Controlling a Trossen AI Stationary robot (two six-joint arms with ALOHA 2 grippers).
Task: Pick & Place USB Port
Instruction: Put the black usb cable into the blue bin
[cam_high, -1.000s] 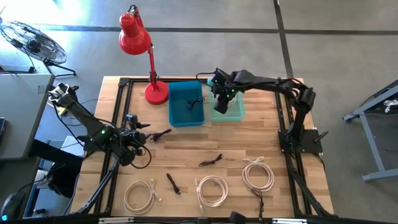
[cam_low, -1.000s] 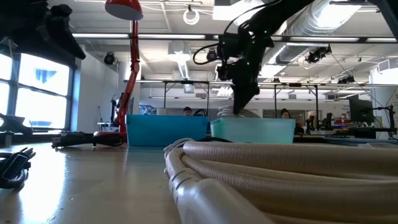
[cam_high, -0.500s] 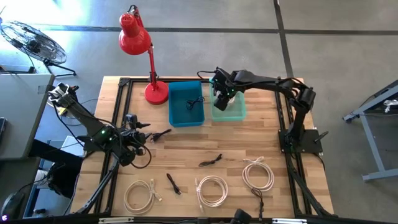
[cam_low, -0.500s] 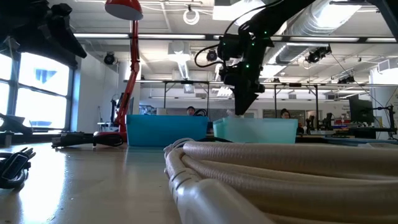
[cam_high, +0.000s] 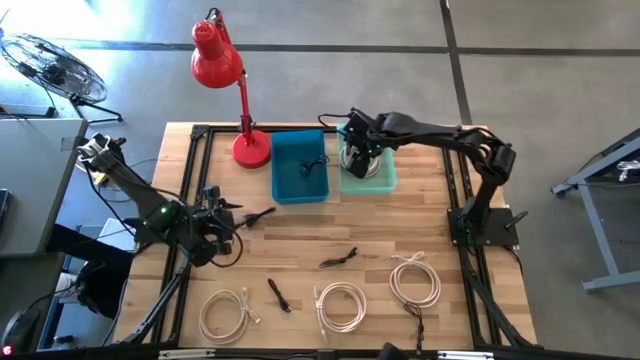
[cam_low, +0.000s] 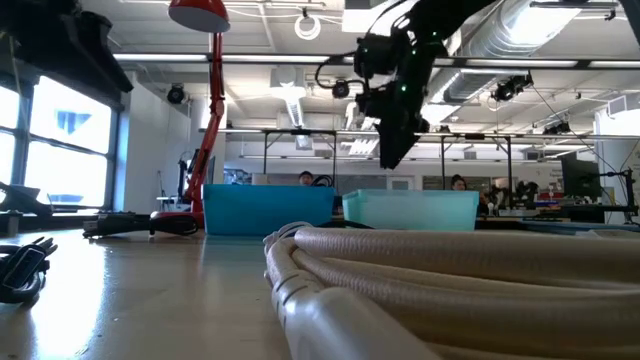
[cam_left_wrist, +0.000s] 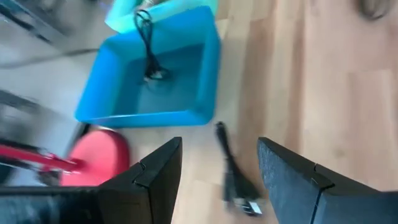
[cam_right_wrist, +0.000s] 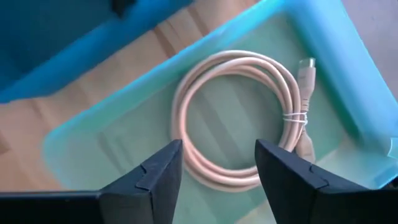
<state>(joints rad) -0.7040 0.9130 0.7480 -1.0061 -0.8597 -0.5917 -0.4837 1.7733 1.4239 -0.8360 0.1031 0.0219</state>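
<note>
Right gripper (cam_right_wrist: 213, 165) above teal bin (cam_right_wrist: 93, 118), fingers apart, empty.
White cable (cam_right_wrist: 239, 118) coiled inside; left gripper (cam_left_wrist: 214, 180) wide, black cable (cam_left_wrist: 231, 177) blurred.

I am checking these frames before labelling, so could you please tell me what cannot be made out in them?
- Contents of the blue bin and light teal bin: low view, hidden by their own walls.
- Black cable on the table: left wrist view, blurred, so its connector type is unreadable.
- Coiled white cable nearest the camera: low view, cut off by the bottom edge.
- Left hand: high view, too small to judge its fingers.
</note>
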